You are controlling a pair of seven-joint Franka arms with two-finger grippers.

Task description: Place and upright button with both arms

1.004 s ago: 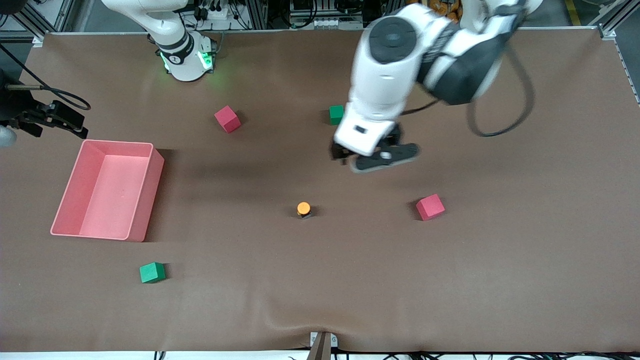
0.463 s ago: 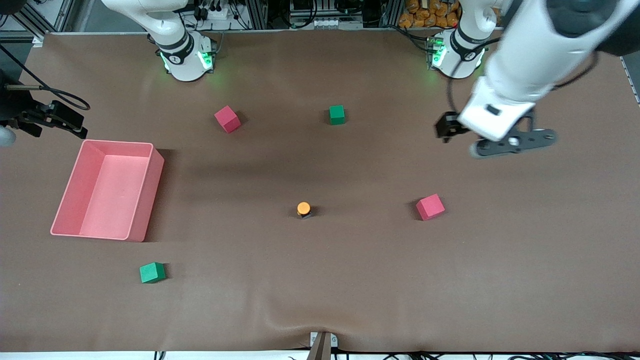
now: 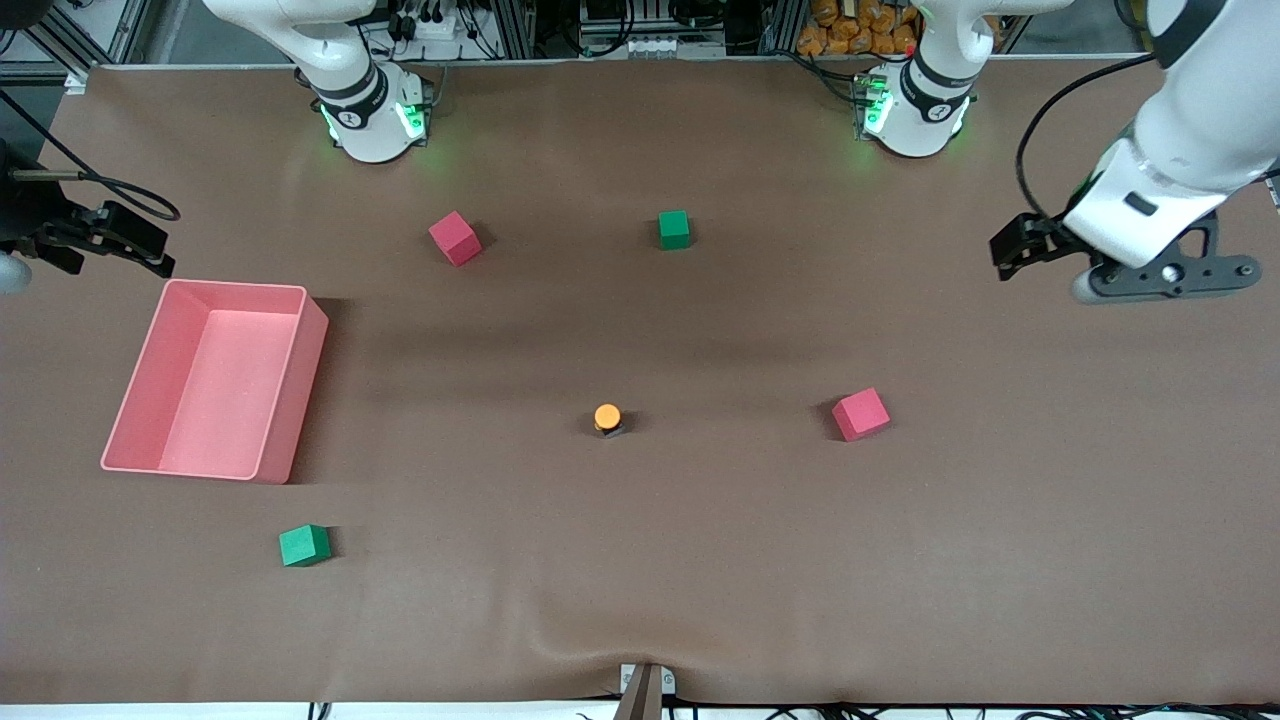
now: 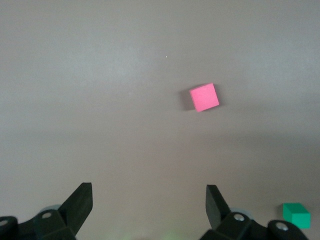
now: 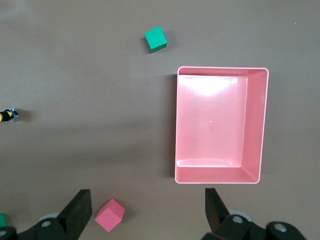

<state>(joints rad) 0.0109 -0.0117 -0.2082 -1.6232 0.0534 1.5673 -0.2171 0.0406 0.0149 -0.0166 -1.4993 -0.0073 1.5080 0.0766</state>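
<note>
The button (image 3: pixel 607 416) stands on the brown table mat near the middle, its orange cap facing up; it also shows small at the edge of the right wrist view (image 5: pixel 9 115). My left gripper (image 3: pixel 1150 278) hangs open and empty in the air over the left arm's end of the table, well away from the button. In the left wrist view the left gripper (image 4: pixel 148 196) has only bare mat between its fingers. My right gripper (image 5: pixel 147 200) is open and empty, high over the mat beside the pink bin, and waits there.
A pink bin (image 3: pixel 290 400) (image 5: pixel 262 125) sits toward the right arm's end. Pink cubes (image 3: pixel 455 238) (image 3: pixel 860 414) and green cubes (image 3: pixel 674 229) (image 3: pixel 304 545) lie scattered. The left wrist view shows a pink cube (image 4: pixel 204 97) and a green cube (image 4: pixel 296 215).
The left arm has swung from over the middle of the table out to its own end, gripper still open. The button, cubes and right arm have not moved.
</note>
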